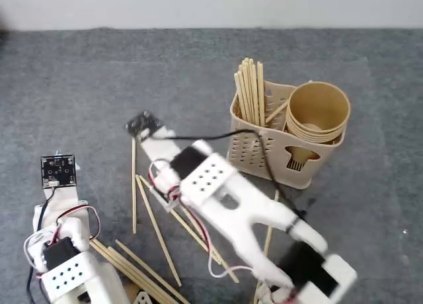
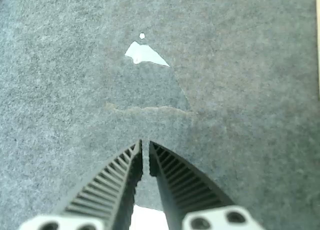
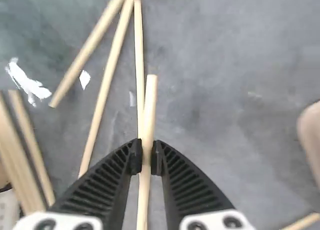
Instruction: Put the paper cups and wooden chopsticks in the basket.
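Both arms: white printed shells, black servo blocks.
Left arm [image 1: 66,274], 7 o'clock in the high view: hole grid on 1 white face, red and black wire loops, square black camera board [image 1: 58,170].
Right arm [image 1: 246,218], 5 o'clock: same hole grid, red and white wires, 1 black cable.
Left gripper [image 2: 145,144], right gripper [image 3: 145,142]: 2 black ribbed fingers each, white bases with screw holes.
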You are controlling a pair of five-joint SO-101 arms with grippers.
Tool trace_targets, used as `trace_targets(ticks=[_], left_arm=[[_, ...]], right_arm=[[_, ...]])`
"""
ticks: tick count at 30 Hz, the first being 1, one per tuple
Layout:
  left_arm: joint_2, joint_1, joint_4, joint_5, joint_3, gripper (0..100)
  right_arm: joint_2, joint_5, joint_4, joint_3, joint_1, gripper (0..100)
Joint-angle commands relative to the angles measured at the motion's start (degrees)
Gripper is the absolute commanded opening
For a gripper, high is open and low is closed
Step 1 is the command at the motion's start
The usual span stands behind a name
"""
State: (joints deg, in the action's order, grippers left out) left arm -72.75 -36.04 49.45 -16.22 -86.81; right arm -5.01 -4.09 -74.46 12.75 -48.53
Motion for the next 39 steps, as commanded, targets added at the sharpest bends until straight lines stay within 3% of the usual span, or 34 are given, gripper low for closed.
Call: trace_targets(ticks=[1,11,17,24,34,39], left_arm=[[-0.5,0.4,-1.1,-0.4,2.0,3],[-0.5,0.4,-1.1,-0.4,2.0,3],[-0.5,2.5,-1.1,-0.5,1.3,3],[-0.5,3.1,-1.1,-0.5,1.2,3],[-0.5,3.1,-1.1,-0.5,1.2,3],[-0.5,3.1,-1.1,-0.5,1.2,3]], right_arm=[[-9.1,2.1,-4.6,-7.2,1.8,0.8],[-23.3,6.8,-7.6,-20.6,7.2,0.8],[-30.0,12.2,4.0,-24.1,17.0,0.8],[-32.2,12.2,16.5,-23.7,27.2,0.8],[-34.1,12.1,39.6,-5.8,34.7,0.9],[-37.2,12.6,44.3,5.4,35.3,2.3]])
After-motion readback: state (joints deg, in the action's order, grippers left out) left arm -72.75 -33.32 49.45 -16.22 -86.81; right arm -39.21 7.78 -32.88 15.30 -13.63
